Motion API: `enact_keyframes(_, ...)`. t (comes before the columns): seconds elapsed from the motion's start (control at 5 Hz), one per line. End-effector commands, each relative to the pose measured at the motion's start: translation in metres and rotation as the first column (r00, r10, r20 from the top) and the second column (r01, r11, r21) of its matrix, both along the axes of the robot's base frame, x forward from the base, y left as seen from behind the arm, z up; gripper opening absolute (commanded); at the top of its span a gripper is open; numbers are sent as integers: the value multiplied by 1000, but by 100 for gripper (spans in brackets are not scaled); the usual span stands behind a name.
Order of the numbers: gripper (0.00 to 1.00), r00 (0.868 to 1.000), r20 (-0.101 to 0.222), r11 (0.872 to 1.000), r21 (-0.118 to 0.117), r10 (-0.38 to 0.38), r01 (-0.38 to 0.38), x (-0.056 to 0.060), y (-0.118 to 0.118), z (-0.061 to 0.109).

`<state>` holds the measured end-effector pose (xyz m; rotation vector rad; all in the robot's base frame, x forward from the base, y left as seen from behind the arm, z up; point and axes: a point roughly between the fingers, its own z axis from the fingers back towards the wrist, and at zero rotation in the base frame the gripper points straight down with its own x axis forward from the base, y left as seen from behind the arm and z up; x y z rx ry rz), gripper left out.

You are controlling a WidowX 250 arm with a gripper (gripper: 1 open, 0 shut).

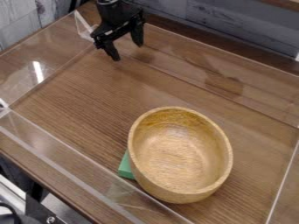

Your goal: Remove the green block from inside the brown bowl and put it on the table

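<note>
The brown bowl (180, 154) stands on the table (105, 96) at the lower right, its hollow showing nothing inside. A small part of the green block (125, 166) shows on the table at the bowl's lower left, tucked against its outer wall and partly hidden by it. My gripper (124, 45) hangs at the far top of the table, well away from bowl and block. Its black fingers (114, 49) point down, spread open with nothing between them.
Clear acrylic walls (35, 66) ring the tabletop. A grey planked backdrop (233, 22) rises behind. Bare wood-grain surface lies between the gripper and the bowl.
</note>
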<state>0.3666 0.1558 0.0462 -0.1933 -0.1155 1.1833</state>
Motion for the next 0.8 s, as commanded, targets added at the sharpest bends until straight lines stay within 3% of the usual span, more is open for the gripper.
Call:
enact_keyframes(0.0, 100, 999, 42, 1000, 15, 1, -2, 3, 4, 15)
enact_keyframes(0.2, 100, 999, 46, 1000, 12, -6, 6, 3, 4, 12)
enact_keyframes(0.4, 0, 999, 49, 1000, 9, -20, 20, 2, 3, 11)
enact_keyframes(0.6, 0, 997, 57, 999, 4, -52, 52, -1, 1, 16)
